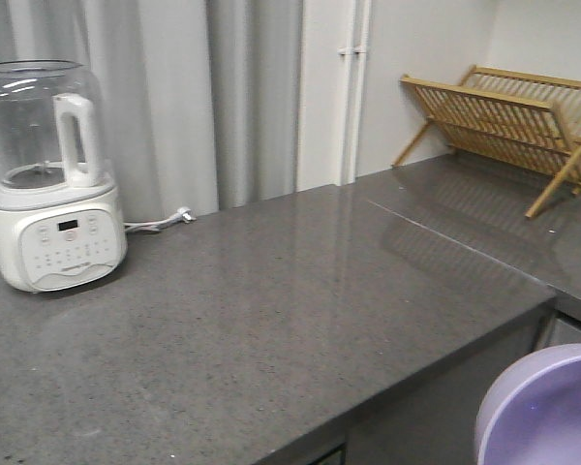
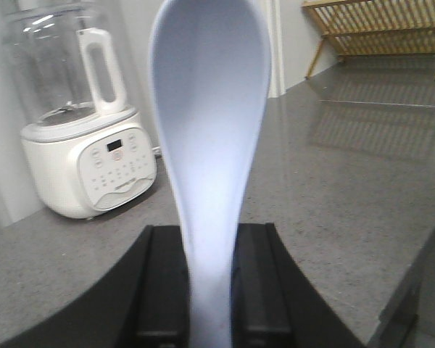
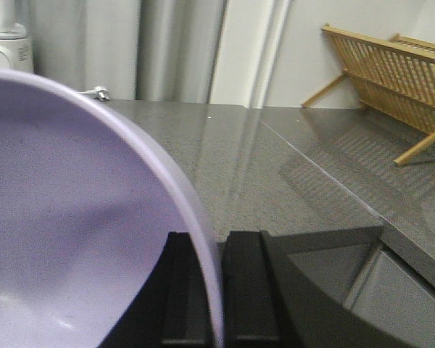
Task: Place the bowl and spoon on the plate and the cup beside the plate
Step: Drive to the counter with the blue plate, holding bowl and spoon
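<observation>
The left end effector [image 2: 210, 297] is closed on the handle of the pale blue spoon [image 2: 209, 130], which stands upright with its scoop raised over the grey bench [image 2: 333, 188]. The right end effector [image 3: 216, 290] pinches the rim of the purple bowl [image 3: 65, 232], held just off the bench's front edge. A white blender [image 1: 53, 194] and a wooden dish rack [image 1: 508, 126] stand at the back of the bench.

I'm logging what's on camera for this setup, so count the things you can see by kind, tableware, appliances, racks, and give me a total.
Tableware: 2, the purple bowl and the pale blue spoon
Appliances: 1, the white blender
Racks: 1, the wooden dish rack
Total: 4
</observation>
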Available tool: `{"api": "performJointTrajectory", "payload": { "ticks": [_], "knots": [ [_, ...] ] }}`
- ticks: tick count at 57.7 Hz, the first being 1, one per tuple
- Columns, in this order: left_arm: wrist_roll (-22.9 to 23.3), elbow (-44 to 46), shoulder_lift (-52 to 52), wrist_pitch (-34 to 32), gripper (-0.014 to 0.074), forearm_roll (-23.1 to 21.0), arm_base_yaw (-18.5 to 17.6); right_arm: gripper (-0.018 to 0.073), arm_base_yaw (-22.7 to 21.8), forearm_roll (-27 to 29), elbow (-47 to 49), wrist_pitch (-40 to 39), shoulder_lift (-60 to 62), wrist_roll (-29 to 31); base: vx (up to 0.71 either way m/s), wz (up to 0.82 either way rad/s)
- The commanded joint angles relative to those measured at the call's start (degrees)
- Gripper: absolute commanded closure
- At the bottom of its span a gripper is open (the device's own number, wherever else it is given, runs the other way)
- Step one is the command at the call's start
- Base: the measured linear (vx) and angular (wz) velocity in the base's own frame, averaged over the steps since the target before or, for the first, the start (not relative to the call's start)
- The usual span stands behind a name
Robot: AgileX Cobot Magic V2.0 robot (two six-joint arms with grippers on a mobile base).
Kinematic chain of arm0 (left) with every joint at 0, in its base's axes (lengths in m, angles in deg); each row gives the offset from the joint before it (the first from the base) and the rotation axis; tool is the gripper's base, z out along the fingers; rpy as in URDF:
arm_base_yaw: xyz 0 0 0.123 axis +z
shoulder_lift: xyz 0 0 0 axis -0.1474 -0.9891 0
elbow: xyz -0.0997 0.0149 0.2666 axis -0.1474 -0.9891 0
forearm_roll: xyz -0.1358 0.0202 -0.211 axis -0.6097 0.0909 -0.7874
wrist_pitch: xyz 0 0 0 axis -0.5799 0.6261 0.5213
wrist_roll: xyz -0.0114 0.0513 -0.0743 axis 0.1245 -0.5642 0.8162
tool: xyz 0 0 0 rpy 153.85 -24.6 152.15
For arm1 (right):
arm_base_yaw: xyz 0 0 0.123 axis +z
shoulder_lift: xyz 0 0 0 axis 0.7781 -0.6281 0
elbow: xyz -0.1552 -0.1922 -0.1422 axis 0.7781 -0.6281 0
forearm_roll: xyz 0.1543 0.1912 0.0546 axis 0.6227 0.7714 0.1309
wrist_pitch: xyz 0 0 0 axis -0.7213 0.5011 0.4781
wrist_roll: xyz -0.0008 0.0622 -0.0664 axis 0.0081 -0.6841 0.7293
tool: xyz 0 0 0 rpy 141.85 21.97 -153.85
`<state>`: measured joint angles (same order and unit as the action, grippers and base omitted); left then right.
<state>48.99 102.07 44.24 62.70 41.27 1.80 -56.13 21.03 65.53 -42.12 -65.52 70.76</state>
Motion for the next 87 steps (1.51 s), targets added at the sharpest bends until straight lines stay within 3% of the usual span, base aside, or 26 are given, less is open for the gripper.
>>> {"api": "performJointTrajectory", "payload": {
  "ticks": [1, 44, 87],
  "knots": [
    [0.3, 1.3, -0.6, -4.6, 0.0596, -1.1, -0.4, 0.0568, 0.0, 1.7, 1.8, -3.7, -0.2, 0.2, -0.14, -0.53],
    [0.3, 1.3, -0.6, -3.7, 0.0596, -1.1, -0.4, 0.0568, 0.0, 1.7, 1.8, -3.6, -0.2, 0.2, -0.05, -0.37],
    [0.3, 1.3, -0.6, -3.7, 0.0596, -1.1, -0.4, 0.0568, 0.0, 1.7, 1.8, -3.5, -0.2, 0.2, 0.16, -0.52]
  ]
}}
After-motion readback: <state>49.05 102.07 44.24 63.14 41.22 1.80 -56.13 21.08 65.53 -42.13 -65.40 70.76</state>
